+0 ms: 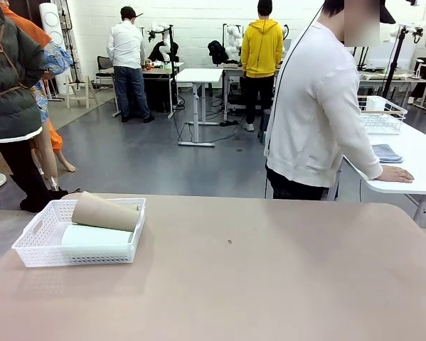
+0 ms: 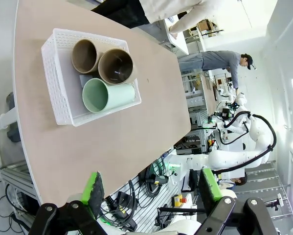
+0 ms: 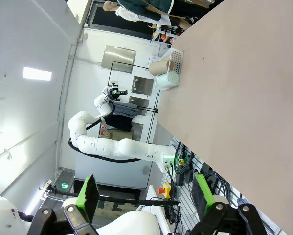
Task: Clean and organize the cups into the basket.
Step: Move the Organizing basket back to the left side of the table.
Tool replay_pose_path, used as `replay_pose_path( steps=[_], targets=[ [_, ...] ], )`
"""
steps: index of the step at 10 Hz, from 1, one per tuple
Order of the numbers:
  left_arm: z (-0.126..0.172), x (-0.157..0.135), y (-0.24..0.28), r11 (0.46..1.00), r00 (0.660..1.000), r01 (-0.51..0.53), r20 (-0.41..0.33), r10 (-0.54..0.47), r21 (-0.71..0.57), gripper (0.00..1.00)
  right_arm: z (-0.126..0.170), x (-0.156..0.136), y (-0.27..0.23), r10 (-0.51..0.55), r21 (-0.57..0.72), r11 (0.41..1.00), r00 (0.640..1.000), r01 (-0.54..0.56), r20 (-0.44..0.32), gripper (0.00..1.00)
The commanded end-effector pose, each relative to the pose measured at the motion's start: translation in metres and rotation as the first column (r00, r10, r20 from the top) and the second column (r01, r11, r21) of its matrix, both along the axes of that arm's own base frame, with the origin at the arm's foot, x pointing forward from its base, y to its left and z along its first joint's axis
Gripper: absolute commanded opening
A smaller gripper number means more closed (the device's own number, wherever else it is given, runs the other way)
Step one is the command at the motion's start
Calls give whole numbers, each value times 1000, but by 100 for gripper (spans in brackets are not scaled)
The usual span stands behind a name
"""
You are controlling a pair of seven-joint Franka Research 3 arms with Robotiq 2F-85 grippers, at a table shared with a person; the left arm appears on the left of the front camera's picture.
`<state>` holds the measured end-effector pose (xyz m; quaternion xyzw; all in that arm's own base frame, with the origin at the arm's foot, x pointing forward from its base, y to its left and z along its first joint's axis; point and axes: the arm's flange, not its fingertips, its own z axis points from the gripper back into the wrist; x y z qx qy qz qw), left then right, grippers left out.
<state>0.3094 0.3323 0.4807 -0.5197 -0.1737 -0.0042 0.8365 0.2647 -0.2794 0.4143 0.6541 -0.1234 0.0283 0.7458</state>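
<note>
The left gripper hangs with its jaws spread wide and nothing between them, off the near edge of the table. Well ahead of its green pads, on the tabletop, sits the white basket. Three cups lie on their sides inside it, mouths turned toward the gripper: the mint green cup nearest, and two brown cups side by side just beyond it, touching each other. A grey patch shows under them on the basket floor; what it is cannot be told from here.

The right gripper is also wide and holds nothing, beside the table edge, with the basket far off ahead of it at the other end of the tabletop.

From the front, the basket stands at the left of the table, a brown cup resting across the green one. A person stands past the far edge, one hand on a neighbouring white table.
</note>
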Motion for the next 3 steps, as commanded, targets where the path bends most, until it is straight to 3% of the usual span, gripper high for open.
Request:
replay_pose_path(
  steps=[1, 3],
  targets=[
    [-1, -1, 0, 1000, 1000, -12, 6, 12, -7, 100, 1, -2, 1, 0, 6, 1000, 1000, 0, 2, 100],
    [-1, -1, 0, 1000, 1000, -12, 6, 12, -7, 100, 1, -2, 1, 0, 6, 1000, 1000, 0, 2, 100]
  ],
)
